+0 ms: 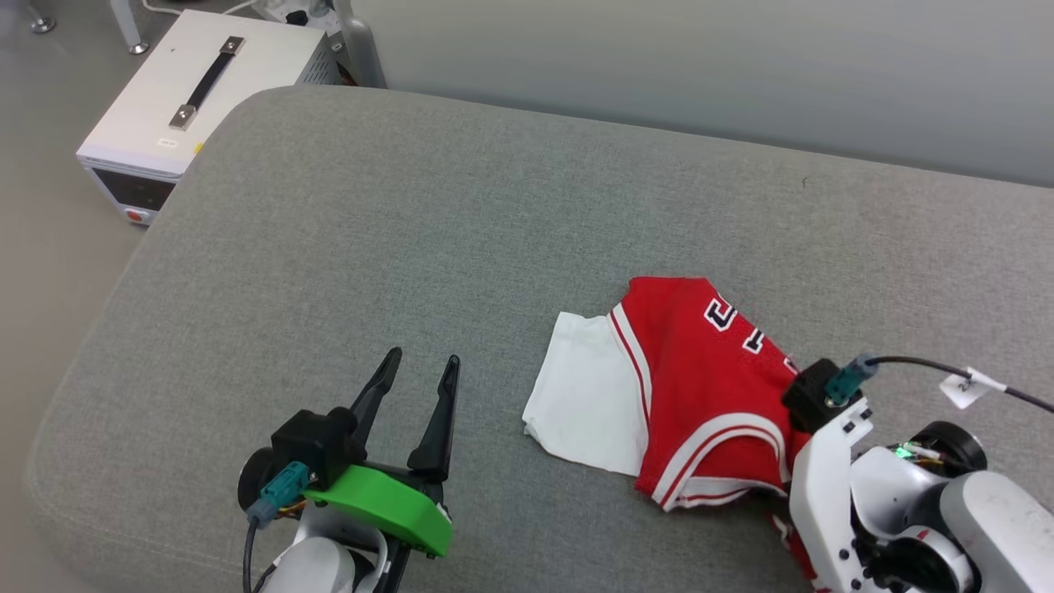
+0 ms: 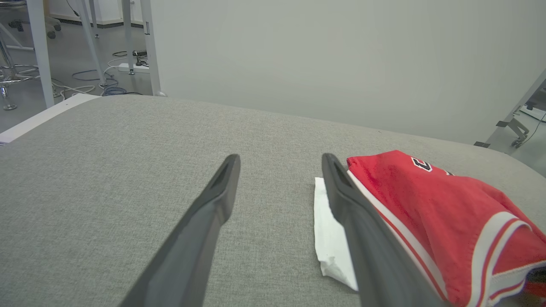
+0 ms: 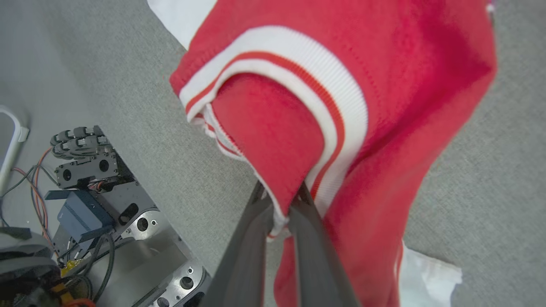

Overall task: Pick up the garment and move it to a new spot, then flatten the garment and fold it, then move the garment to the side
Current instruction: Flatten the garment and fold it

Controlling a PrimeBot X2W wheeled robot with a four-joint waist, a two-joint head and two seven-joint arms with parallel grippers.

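The red jersey-style garment (image 1: pixel 700 371), with a white short sleeve, red-and-white striped trim and black white-outlined letters, lies bunched on the near right part of the broad grey fabric-covered table top (image 1: pixel 412 206), its white sleeve spread flat towards the robot's left. The right gripper (image 3: pixel 281 194) has its two long dark fingers pressed together on a fold of red cloth at the striped trim, along the garment's near edge. The left gripper (image 1: pixel 424 357) hangs over bare table top just left of the white sleeve, its jaws spread wide with nothing between them.
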